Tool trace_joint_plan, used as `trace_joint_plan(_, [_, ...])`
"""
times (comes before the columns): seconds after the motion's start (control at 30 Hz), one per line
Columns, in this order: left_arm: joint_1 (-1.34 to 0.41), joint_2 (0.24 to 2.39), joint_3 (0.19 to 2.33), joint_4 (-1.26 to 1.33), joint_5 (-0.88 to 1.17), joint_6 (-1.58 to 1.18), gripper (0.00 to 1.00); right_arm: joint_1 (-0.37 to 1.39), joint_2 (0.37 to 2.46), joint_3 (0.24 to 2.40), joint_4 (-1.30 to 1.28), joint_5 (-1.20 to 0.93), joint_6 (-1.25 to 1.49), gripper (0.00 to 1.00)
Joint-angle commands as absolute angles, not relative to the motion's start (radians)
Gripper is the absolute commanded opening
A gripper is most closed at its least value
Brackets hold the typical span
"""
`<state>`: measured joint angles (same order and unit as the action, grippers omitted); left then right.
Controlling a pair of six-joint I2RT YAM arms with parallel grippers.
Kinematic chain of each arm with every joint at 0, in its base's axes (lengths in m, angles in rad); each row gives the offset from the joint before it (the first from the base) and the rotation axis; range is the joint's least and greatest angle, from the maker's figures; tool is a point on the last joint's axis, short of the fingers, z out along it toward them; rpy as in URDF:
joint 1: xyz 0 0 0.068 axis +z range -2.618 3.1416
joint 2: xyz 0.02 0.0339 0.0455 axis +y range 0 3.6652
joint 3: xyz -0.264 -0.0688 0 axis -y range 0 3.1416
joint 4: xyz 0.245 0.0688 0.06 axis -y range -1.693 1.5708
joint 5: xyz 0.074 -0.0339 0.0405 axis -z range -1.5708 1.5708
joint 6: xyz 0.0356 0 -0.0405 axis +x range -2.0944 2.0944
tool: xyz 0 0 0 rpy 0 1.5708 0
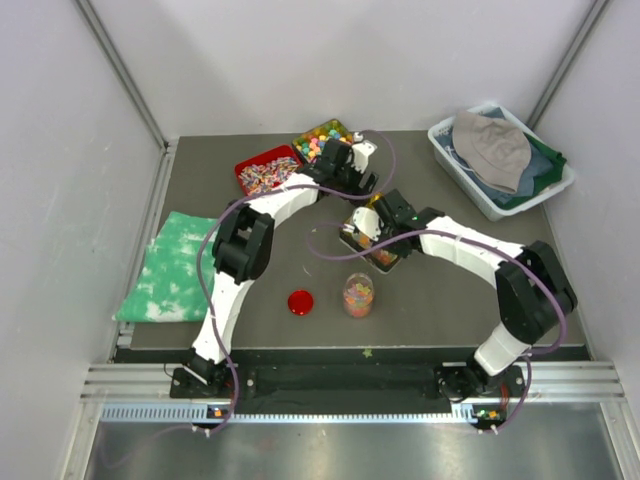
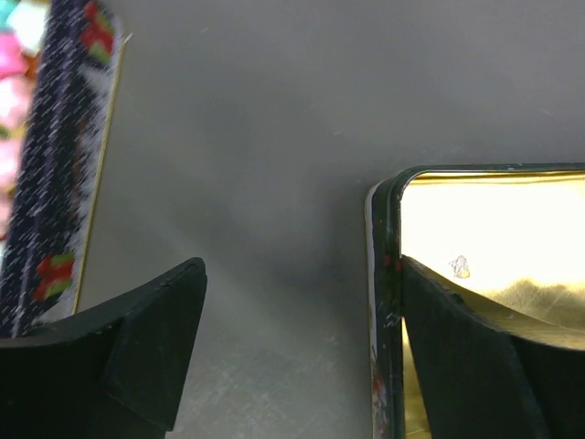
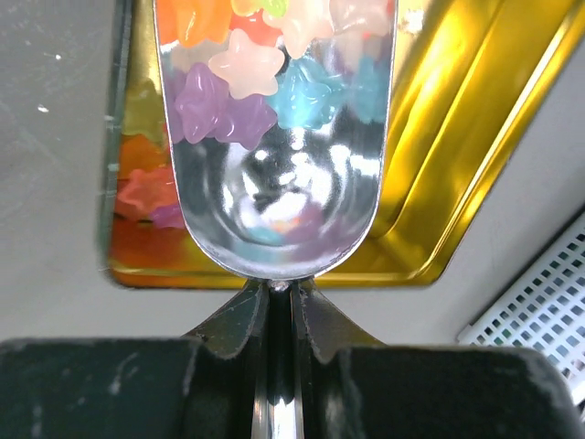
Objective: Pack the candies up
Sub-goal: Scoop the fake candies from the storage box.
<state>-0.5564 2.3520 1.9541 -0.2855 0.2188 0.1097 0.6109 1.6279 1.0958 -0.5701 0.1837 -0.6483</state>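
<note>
My right gripper (image 3: 279, 297) is shut on the handle of a metal scoop (image 3: 283, 210). The scoop carries glossy star-shaped candies (image 3: 242, 69) in orange, pink, purple and blue and hangs over a gold-lined tin (image 3: 448, 137). More candies (image 3: 137, 192) lie in that tin. My left gripper (image 2: 302, 274) is open and straddles the tin's rim (image 2: 384, 274): its right finger (image 2: 457, 338) is inside, and its left finger (image 2: 155, 338) is over the table. In the top view both grippers meet at the tin (image 1: 385, 262). A clear jar (image 1: 358, 294) of candies stands in front of it.
A red lid (image 1: 300, 302) lies left of the jar. A red tray of striped sweets (image 1: 265, 170) and a tin of pastel balls (image 1: 320, 138) sit at the back. A bin of clothes (image 1: 500, 160) is back right, and a green cloth (image 1: 175, 265) lies at the left edge.
</note>
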Motion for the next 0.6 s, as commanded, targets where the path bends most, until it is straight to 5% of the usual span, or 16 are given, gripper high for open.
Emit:
trace_joint_plan(0.0, [-0.480, 2.316, 2.005, -0.281, 0.225, 0.045, 0.96, 0.603, 1.563, 1.129, -0.580, 0.164, -0.620, 0.00])
trace_joint_plan(0.57, [-0.442, 2.325, 1.979, -0.293, 0.279, 0.015, 0.99, 0.603, 1.540, 1.114, -0.545, 0.178, -0.595, 0.00])
